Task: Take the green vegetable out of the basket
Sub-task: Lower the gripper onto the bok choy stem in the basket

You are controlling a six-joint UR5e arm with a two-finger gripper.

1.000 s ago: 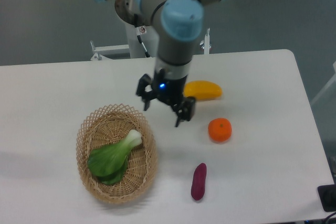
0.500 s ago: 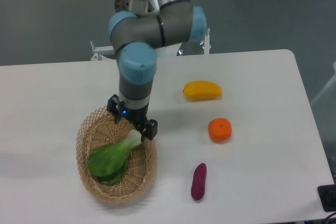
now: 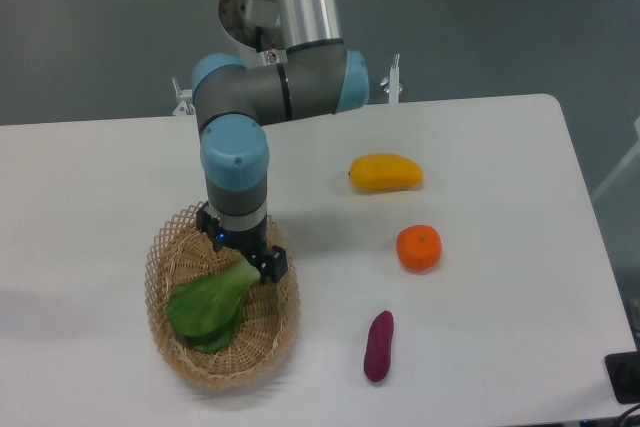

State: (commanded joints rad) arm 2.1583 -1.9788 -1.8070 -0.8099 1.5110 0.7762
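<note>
Camera view shows you: gripper (image 3: 243,255) moved from table middle, near mango (image 3: 386,172), across to basket (image 3: 166,252), then dropped lower into it. Now sits over pale stem end of green vegetable (image 3: 208,299), covering it. Vegetable lies in basket, near front-left table edge, leaves toward front. Fingers visible just above stem; you can tell they have not closed. Judgement: approach still under way, grasp step at hand, lift not started. Orange (image 3: 419,247) and sweet potato (image 3: 378,345) untouched.
</note>
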